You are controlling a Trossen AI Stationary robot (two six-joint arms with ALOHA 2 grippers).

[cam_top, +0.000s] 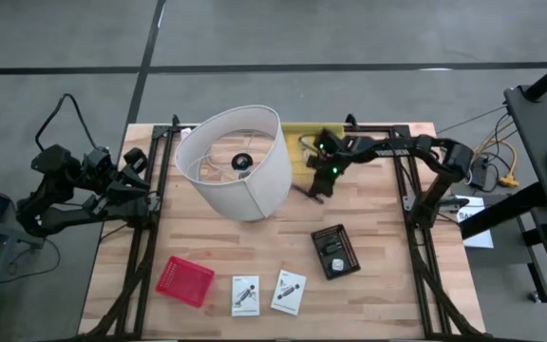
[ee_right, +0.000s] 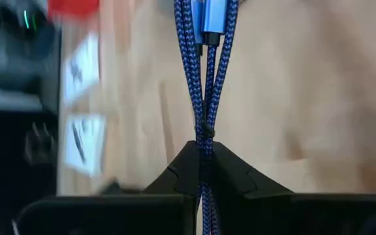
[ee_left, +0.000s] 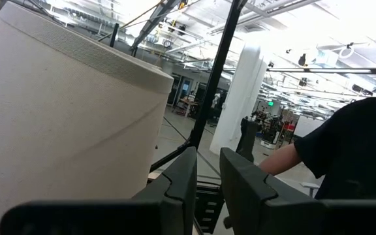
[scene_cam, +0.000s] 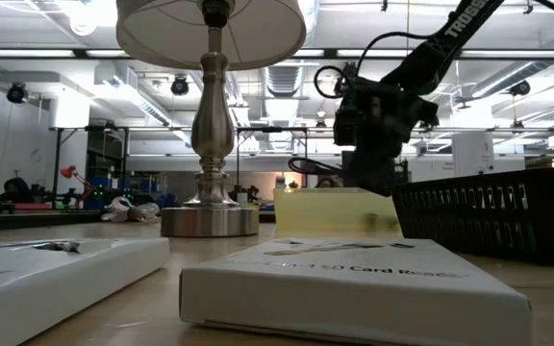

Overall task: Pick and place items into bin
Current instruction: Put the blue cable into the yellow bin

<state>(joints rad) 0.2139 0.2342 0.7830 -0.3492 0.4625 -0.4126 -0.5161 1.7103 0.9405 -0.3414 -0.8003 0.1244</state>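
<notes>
We see two white printed cards lying flat on the worktop's near edge, side by side: one card [cam_top: 245,294] squarely placed, the other card [cam_top: 289,292] slightly tilted. A red mesh tray [cam_top: 184,281] lies just beside them, and a black bin [cam_top: 335,251] with small items inside lies farther right. A braided blue cable [ee_right: 204,78] hangs folded, pinched between the right hand's [ee_right: 204,160] fingers.

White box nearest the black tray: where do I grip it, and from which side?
Come straight down on the white box. It lies flat on the table, so pinch across its narrow width at mid-length. The second white box sits close beside one long edge. The right gripper is shut on a blue braided cable; drop that first.
</notes>
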